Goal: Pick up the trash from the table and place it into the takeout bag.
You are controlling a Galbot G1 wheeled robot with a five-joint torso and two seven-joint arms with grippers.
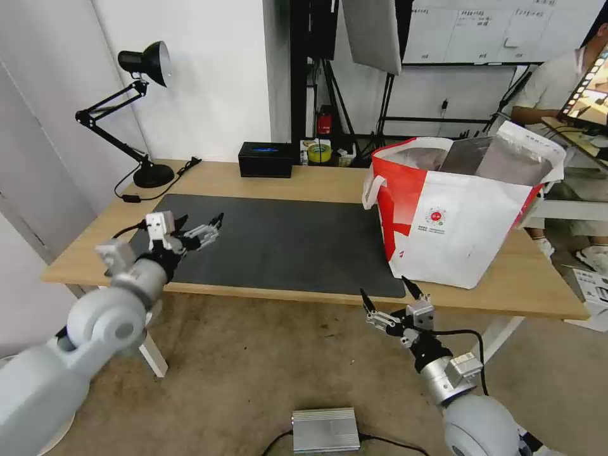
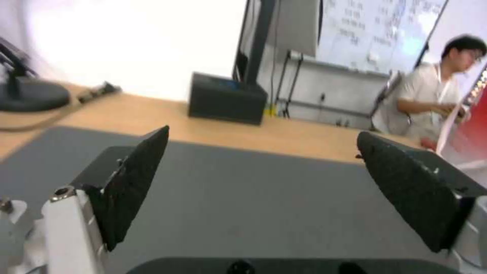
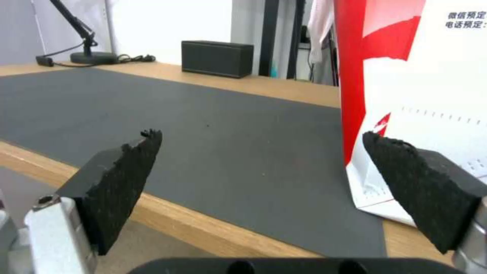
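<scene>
1. At centre right of the head view, the takeout bag (image 1: 465,215) stands upright on the table (image 1: 316,180), its near left corner resting on the right end of the dark grey mat (image 1: 285,244). Its mouth is open and silvery foil lining shows inside.
2. At lower left of the same view, the left gripper (image 1: 197,227) hovers over the mat's left edge with its black fingers spread apart and nothing between them.
3. At lower centre right, the right gripper (image 1: 387,292) hangs just off the table's near edge, below the bag's left corner, jaws also wide apart and holding nothing.
4. Seen from the right wrist, the bag's red-and-white wall (image 3: 406,76) rises close beside one finger.
5. Along the table's back edge sits a black box (image 1: 266,159), with a tape roll (image 1: 319,152) behind the table; a black desk lamp (image 1: 142,114) stands at upper left.
6. A silver box (image 1: 325,429) lies on the floor at bottom centre.
</scene>
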